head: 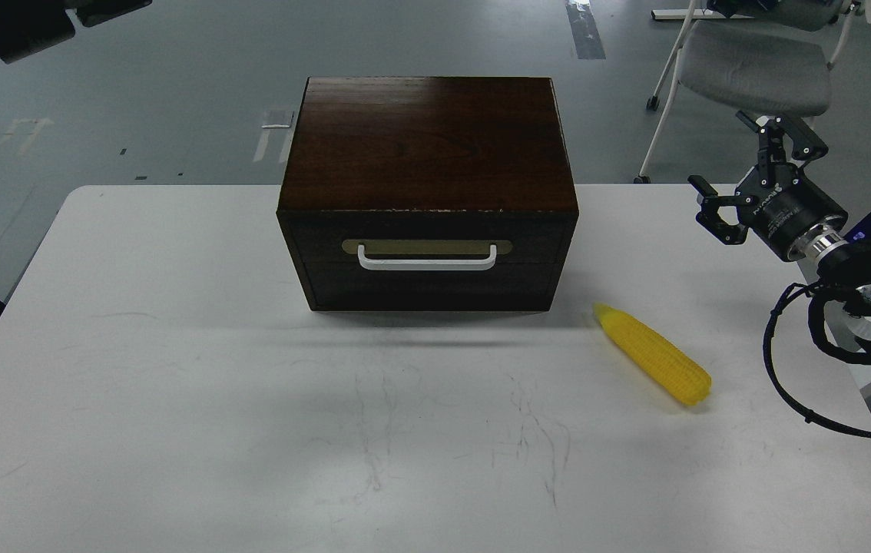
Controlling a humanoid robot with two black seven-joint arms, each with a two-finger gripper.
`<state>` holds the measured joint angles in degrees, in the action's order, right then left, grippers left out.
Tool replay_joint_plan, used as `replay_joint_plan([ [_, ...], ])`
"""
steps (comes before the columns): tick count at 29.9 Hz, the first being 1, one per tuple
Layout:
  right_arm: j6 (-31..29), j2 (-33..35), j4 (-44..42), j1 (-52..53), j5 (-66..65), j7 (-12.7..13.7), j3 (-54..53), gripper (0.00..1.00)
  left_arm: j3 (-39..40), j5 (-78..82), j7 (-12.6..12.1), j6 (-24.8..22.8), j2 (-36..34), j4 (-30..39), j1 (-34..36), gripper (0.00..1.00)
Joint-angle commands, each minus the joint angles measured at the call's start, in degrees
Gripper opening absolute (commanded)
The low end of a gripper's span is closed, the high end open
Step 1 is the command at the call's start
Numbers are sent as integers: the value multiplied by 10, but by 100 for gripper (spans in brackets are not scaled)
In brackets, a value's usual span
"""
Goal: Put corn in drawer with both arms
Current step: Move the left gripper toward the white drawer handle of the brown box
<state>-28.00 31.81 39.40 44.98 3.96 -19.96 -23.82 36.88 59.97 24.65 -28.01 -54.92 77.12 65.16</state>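
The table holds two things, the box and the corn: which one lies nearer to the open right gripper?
The corn, yellow, right of the brown box, toward the right gripper.

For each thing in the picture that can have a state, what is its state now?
drawer: closed, front flush with the wooden box.
white handle: untouched, no hand on it.
corn: lying flat on the table, right of the box, pointed tip toward the box, not held.
right hand: open, empty, raised over the table's right edge.
left hand: partly in view.
chair: standing behind the table, unoccupied.
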Motion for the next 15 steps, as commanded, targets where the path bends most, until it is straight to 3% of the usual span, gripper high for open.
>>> replay_joint_plan([
  [1, 0, -4, -1, -1, 0, -1, -1, 100, -5, 126, -1, 0, 4, 64, 44, 98],
  [5, 0, -4, -1, -2, 0, -6, -1, 100, -38, 249, 0, 0, 55, 99, 73, 98],
  [15, 0, 0, 0, -2, 0, -8, -14, 100, -268, 437, -1, 0, 147, 103, 211, 98],
])
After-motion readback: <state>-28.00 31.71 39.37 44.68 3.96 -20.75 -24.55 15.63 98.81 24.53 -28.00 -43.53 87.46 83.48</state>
